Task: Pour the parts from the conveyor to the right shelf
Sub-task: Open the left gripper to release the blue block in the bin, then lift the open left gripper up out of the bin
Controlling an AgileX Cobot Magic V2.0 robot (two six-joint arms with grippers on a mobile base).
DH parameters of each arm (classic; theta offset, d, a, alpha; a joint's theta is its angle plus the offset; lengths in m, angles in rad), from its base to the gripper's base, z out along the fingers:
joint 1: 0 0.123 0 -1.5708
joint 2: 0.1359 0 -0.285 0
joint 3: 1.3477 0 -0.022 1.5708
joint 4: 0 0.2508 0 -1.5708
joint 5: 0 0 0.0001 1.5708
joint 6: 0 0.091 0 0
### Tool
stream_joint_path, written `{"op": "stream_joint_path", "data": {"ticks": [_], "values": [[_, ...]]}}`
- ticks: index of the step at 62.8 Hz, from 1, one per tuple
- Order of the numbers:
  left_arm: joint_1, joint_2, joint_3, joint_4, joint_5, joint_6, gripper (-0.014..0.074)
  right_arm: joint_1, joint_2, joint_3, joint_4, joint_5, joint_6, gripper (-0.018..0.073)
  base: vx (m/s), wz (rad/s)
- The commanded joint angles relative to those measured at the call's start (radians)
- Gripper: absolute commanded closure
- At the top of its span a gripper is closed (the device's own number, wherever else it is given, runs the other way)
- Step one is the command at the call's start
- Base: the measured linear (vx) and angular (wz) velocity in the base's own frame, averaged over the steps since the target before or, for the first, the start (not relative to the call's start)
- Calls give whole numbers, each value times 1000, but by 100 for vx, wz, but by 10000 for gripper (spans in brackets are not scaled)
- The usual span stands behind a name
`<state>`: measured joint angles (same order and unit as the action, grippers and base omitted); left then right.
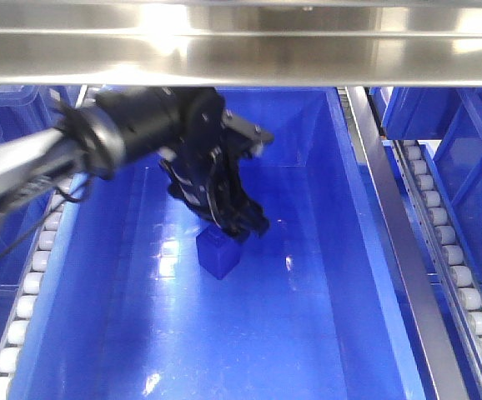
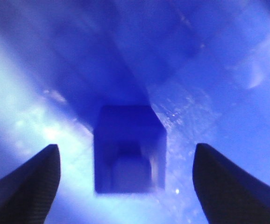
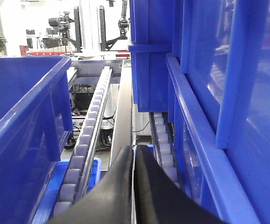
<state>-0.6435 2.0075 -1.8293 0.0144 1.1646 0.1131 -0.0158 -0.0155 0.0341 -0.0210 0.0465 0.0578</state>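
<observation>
A steel rack (image 1: 241,50) with white roller rails (image 1: 454,275) fills the front view, and a deep glossy blue tub (image 1: 141,350) sits between the rails. The left arm reaches in from the left, its black gripper (image 1: 234,229) pointing down into the tub. A blue block (image 1: 219,253) stands on the tub floor, right under the fingertips; whether they touch it cannot be told here.

In the left wrist view the tub floor (image 2: 228,84) is a blurred blue. The block (image 2: 129,149) lies between the two dark fingers (image 2: 30,184), which stand spread wide, well apart from its sides.

In the right wrist view the right gripper (image 3: 134,186) has its fingers pressed together with nothing between them. It sits between blue tubs (image 3: 27,116) on the left and right, over roller rails (image 3: 90,130) running away to the far end.
</observation>
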Motion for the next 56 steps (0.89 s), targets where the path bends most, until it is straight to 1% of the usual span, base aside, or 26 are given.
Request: {"op": "stream_joint_path", "data": {"ticks": [1,15,21,30,36,46,56], "values": [[-2,-94,-31,-4,-34,-9,45,1,-12,15,-3,-77,-3,569,0,0],[-2,-156,-29,-14,-43,-9,45,1,-12,15,-3,-76,-3,569,0,0],[-2,-181,2,-14,-57,-9,45,1,-12,15,-3,-76,-3,569,0,0],[-2,-249,130,-7,-176,-9,45,1,-12,15,-3,-76,-3,569,0,0],[-2,-306,250,-9,-258,-9,45,1,-12,15,-3,-76,-3,569,0,0],[-2,-427,462,-6,-426,-8,45,1,-12,15,-3,-76,-3,569,0,0],[-2,-577,665,-8,-577,-9,45,1,-12,15,-3,-76,-3,569,0,0]]}}
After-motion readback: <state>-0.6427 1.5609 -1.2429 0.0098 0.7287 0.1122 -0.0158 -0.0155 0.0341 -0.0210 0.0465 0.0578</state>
